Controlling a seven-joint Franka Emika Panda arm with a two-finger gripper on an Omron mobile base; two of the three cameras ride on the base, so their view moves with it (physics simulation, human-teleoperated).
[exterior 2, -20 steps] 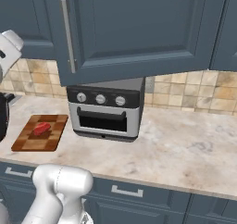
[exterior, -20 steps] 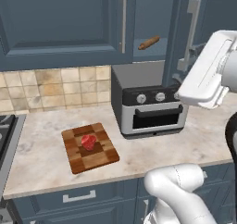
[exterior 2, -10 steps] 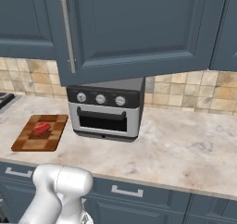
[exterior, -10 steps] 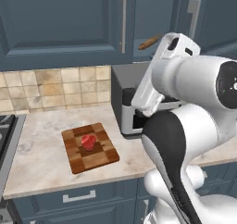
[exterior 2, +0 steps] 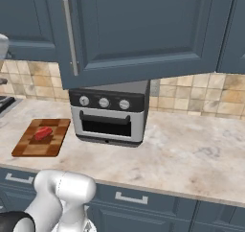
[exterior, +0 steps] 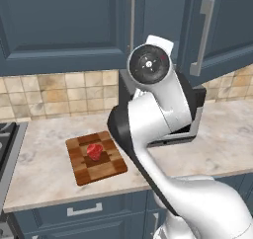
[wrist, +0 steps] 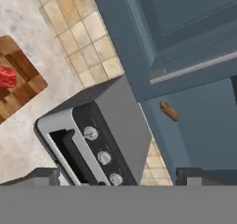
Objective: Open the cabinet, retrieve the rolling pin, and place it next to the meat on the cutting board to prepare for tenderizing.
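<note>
This is a home kitchen. Dark blue-grey wall cabinets (exterior 2: 143, 29) with long silver bar handles (exterior 2: 70, 37) hang above a beige tiled backsplash (exterior: 64, 92). A pale marble-look counter (exterior 2: 191, 154) sits over blue drawers (exterior: 84, 211). A silver toaster oven (exterior 2: 109, 112) with knobs stands on it, beside a checkered wooden cutting board (exterior: 96, 159) holding a red piece of raw meat (exterior: 94, 151).

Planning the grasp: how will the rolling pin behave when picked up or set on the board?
The rolling pin, lying inside the open cabinet, looks like a stiff wooden cylinder, so it probably won't flex. Being round, it may roll once laid on the flat cutting board beside the meat. It looks slim, so likely light.
</note>
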